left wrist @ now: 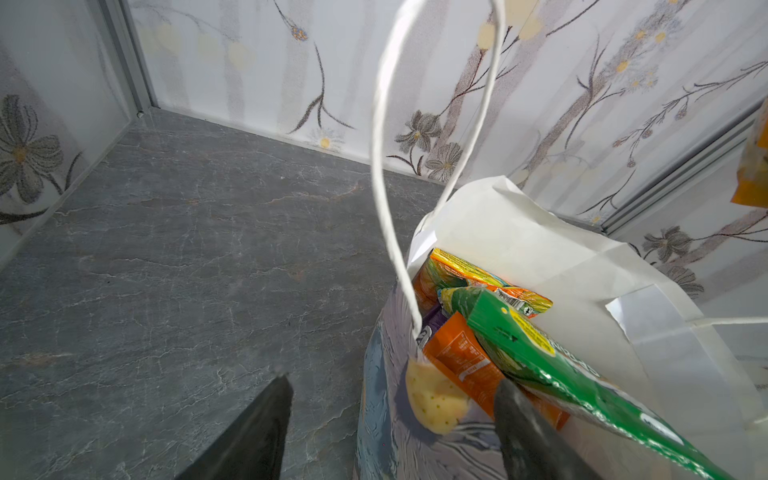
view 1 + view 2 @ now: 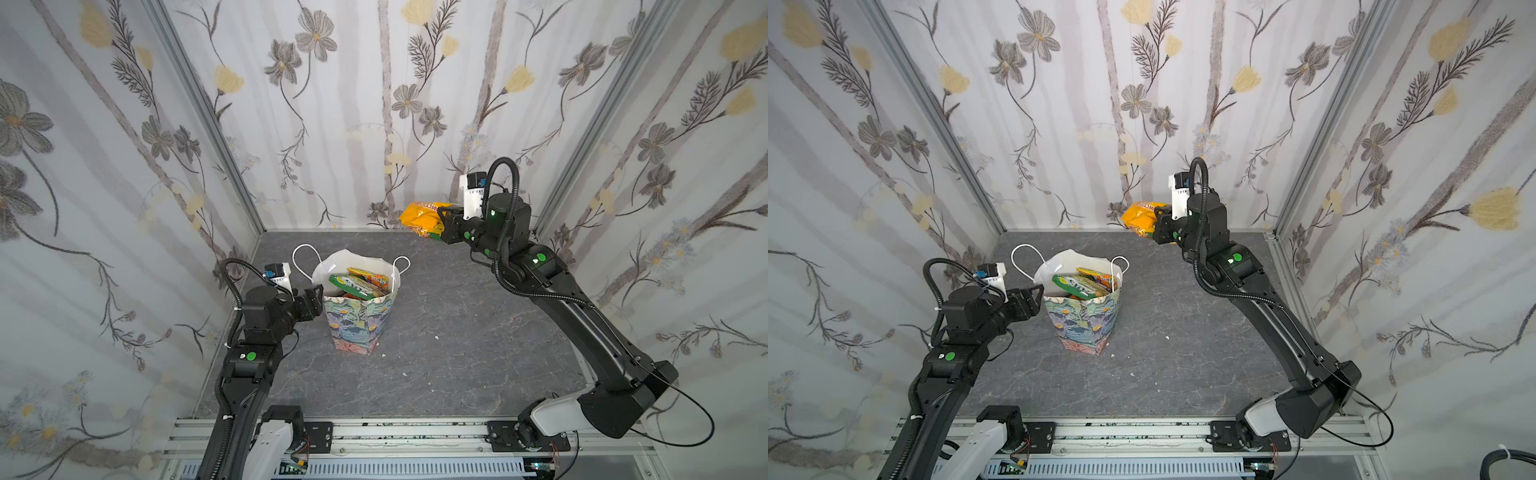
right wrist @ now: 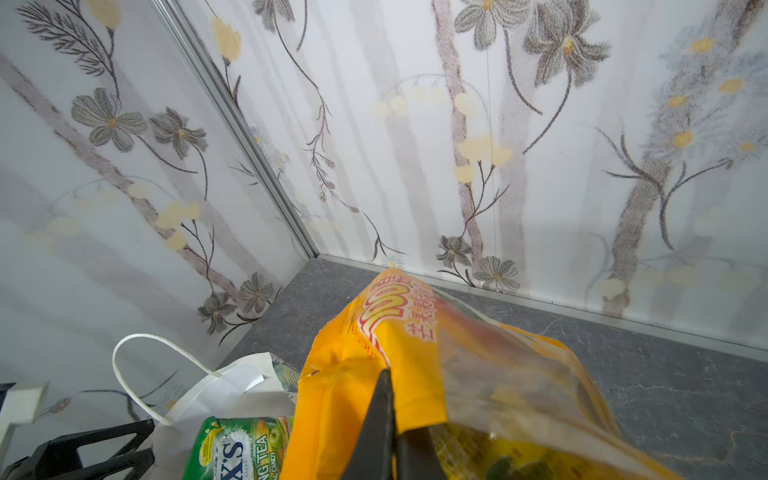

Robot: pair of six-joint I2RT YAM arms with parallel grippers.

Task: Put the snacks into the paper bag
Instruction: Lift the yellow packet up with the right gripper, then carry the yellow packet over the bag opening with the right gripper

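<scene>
**Snacks (image 2: 362, 283) mostly bagged, one packet aloft**

Clamps the yellow-orange packet (image 2: 419, 220) by one end in the right gripper (image 2: 442, 222), jaws clenched, high near the back wall and well apart from the paper bag (image 2: 357, 326); probably raised so to clear rim and cord handles (image 1: 386, 166) on the way over. Sets the left gripper (image 2: 314, 293) at the bag's left rim, jaws apart astride the paper wall, one finger outside, one over the packets: seemingly bracing the mouth, not pinching. Shows a green packet (image 1: 540, 353) and orange ones poking above the rim, so little room left. Finds the bag upright mid-floor on dark grey stone-look tabletop (image 2: 457, 365), dotted with white specks (image 2: 436, 337); pale floral walls (image 2: 353, 104) on three sides.
</scene>
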